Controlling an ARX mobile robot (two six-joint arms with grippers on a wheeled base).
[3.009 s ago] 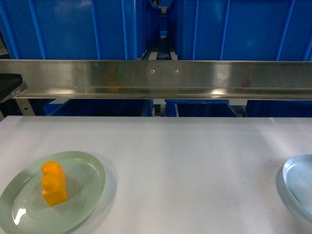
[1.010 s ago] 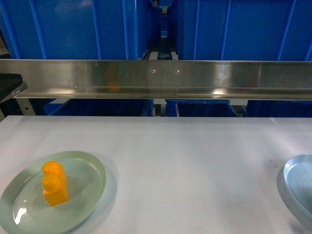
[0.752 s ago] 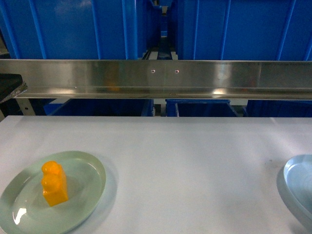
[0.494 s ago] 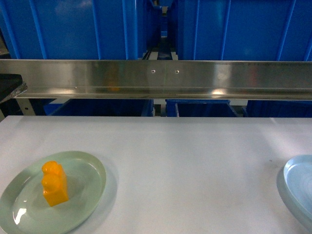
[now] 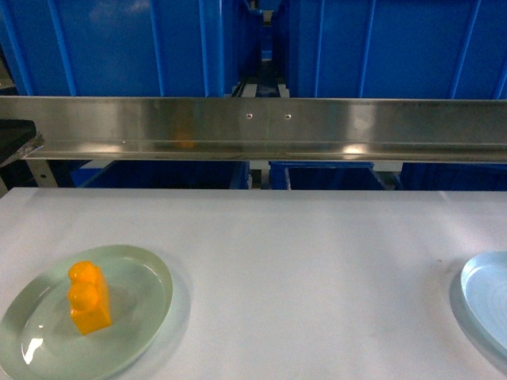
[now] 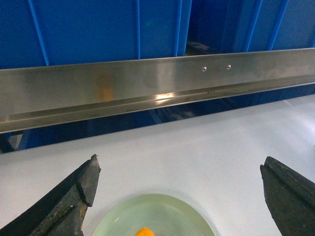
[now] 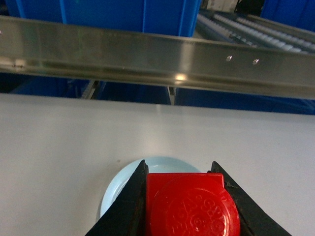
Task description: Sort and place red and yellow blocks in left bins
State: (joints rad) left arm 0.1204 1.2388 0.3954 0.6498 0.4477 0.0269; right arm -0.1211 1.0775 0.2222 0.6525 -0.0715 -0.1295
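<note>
— What has changed since a moment ago?

— Very little. The yellow block [image 5: 88, 297] stands in the same place on the pale green plate [image 5: 135, 273], studs up, near the left front of the surface [image 5: 317, 269]. The pale blue plate [image 5: 485, 297] at the right edge has not moved either.

— And your fingers?

— My left fingers [image 6: 74, 189] are spread wide apart, holding nothing, hanging above the green plate; between them only the very top of the yellow block peeks in at the bottom edge of the left wrist view. My right fingers [image 7: 135, 194] are clamped on a red block [image 7: 192, 206], which sits tight between them, with embossed lettering on its face. The blue plate lies on the surface beyond it.

— What about the surface and the room?

— The surface is white and matte. Behind its far edge runs a long brushed steel rail [image 5: 253, 127] with two small screws near the middle. Beyond it stand the blue bins [image 5: 119, 47], ribbed walls filling the background, with a narrow gap between them. The right wrist view shows a roller conveyor [image 7: 256, 29] at upper right.
</note>
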